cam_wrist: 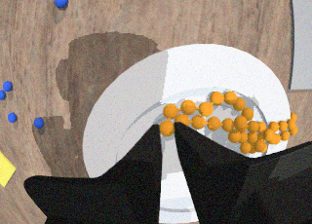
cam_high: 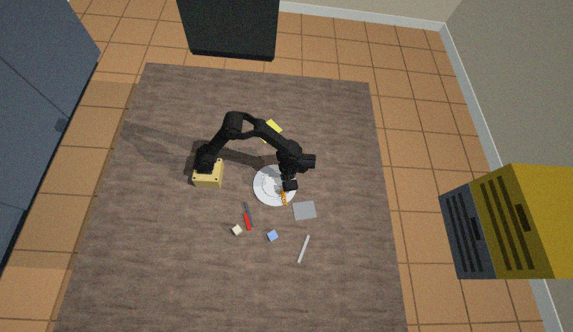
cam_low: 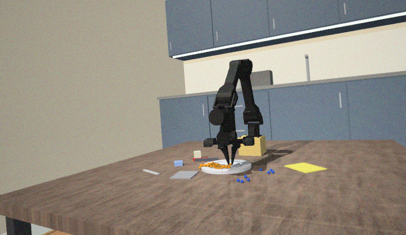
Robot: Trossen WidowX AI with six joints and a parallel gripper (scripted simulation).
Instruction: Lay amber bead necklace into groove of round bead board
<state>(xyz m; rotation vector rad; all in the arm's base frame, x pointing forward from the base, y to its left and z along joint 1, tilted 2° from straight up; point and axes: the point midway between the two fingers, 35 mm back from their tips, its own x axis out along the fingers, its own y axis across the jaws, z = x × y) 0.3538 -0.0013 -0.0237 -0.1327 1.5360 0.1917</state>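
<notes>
The amber bead necklace (cam_high: 283,198) (cam_low: 212,165) (cam_wrist: 214,123) lies partly bunched on the right side of the round white bead board (cam_high: 260,194) (cam_low: 239,170) (cam_wrist: 205,58) in the wrist view, with an end over the outer rim. A loop of it runs to my fingertips. My gripper (cam_low: 230,163) (cam_wrist: 167,130) points down, low over the board, and is shut on a bead of the necklace. The part of the groove under the bunched beads and behind the fingers is hidden. In the top view the fingertips are hidden by the arm.
A grey square (cam_high: 304,210) (cam_low: 184,175) (cam_wrist: 302,39) lies close to the board. Several loose blue beads (cam_low: 245,176) (cam_wrist: 39,122) and a yellow sheet (cam_high: 274,125) (cam_low: 305,167) lie on the other side. A blue block (cam_high: 272,235), cream cube (cam_high: 236,230), red-and-grey tool (cam_high: 247,221) and pale rod (cam_high: 303,248) lie nearby.
</notes>
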